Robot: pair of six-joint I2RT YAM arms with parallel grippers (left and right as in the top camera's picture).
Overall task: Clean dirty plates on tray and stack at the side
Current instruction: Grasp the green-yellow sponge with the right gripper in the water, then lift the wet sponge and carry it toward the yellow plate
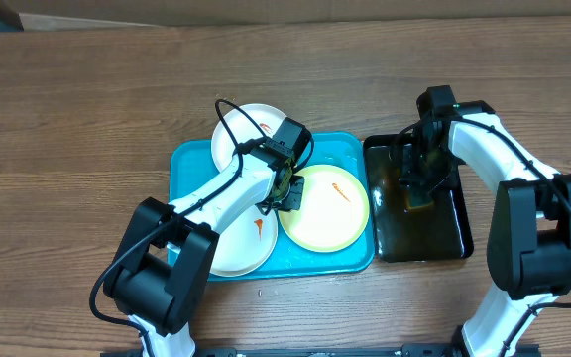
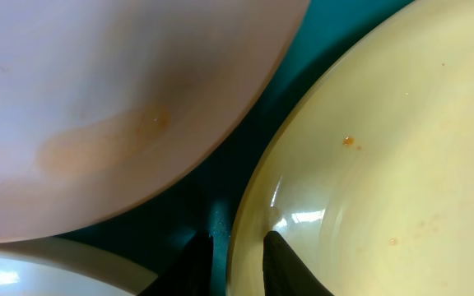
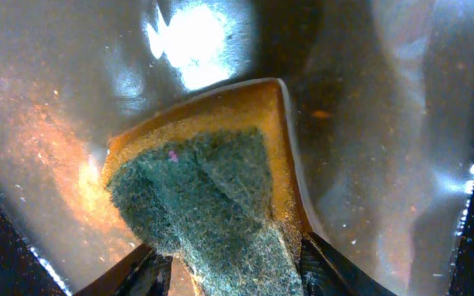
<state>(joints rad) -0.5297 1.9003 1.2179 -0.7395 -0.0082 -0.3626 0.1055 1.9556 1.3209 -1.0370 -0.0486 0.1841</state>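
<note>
Straddling yellow-green plate [image 2: 385, 164] rim: left gripper [image 2: 237, 247], on blue tray [image 2: 229, 164].

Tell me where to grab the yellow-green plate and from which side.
Grip the yellow-green plate by its raised rim, at its left edge toward the tray's middle, coming straight down from above. It lies flat in the tray, so only the rim offers a pinch, one finger inside and one outside. The left hand straddles that spot.
</note>
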